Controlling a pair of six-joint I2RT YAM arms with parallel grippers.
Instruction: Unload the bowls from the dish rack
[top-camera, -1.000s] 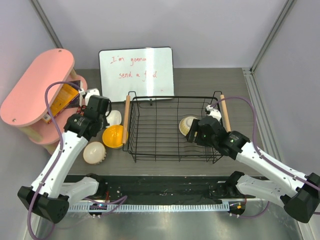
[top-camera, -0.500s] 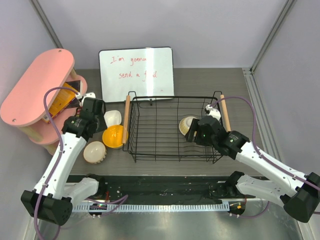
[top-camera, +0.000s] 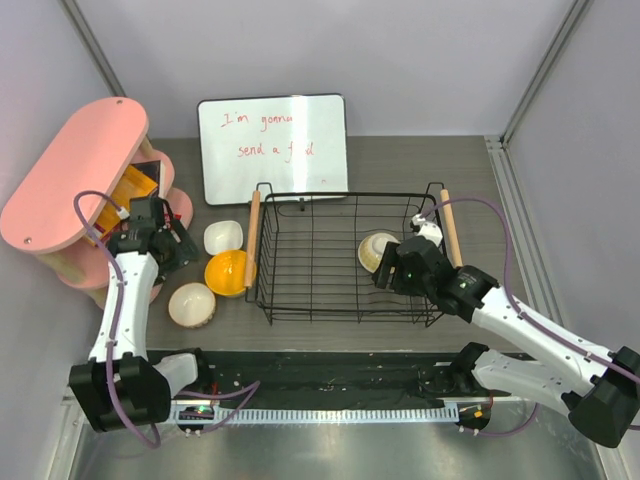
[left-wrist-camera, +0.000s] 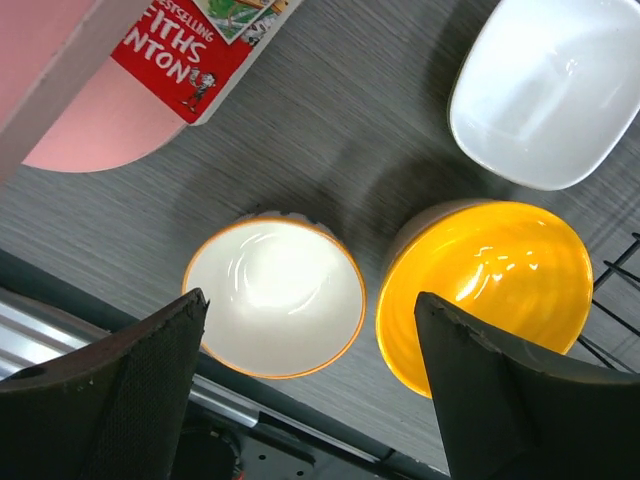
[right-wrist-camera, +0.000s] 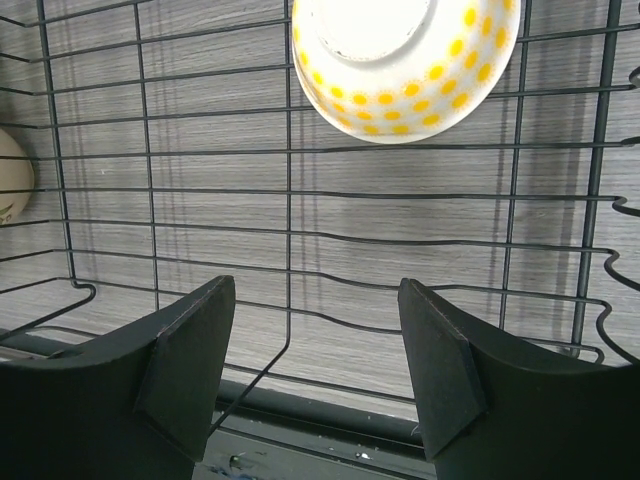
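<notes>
**Unloading, left side.** The left hand (left-wrist-camera: 310, 305) is now standing with its fingers spread wide and nothing between them. A second ago it was closed and hovering over the white bowl (top-camera: 223, 237). Its arm is drawing back toward the pink shelf (top-camera: 70, 190), and the white bowl is sitting free on the counter (top-camera: 420, 165), just left of the dish rack (top-camera: 340, 321). The release therefore appears complete.

Three bowls are now lying outside the rack:
- the white bowl
- the orange-yellow bowl (top-camera: 228, 272), just nearer than the white one
- the orange-rimmed cream bowl (top-camera: 191, 305), nearest the arm bases

In the left wrist view the spread fingers are framing the cream and orange-yellow bowls from above and touching neither.

**Unloading, right side.** One bowl is remaining in the rack. The spotted bowl (right-wrist-camera: 405, 60), white with yellow dots, is lying upside down in the right part of the basket. The right hand (right-wrist-camera: 315, 290) is reaching into the rack just short of it. Its fingers are held wide, gripping nothing and not yet touching the bowl, and its pose is differing little from a second ago.

**Reading for the task.** By this evidence the work is nearing its end. Only the spotted bowl is awaiting removal, and the right hand is the one placed to take it. Because the bowl is upside down on the wires, its rim is likely offering the easiest hold.
</notes>
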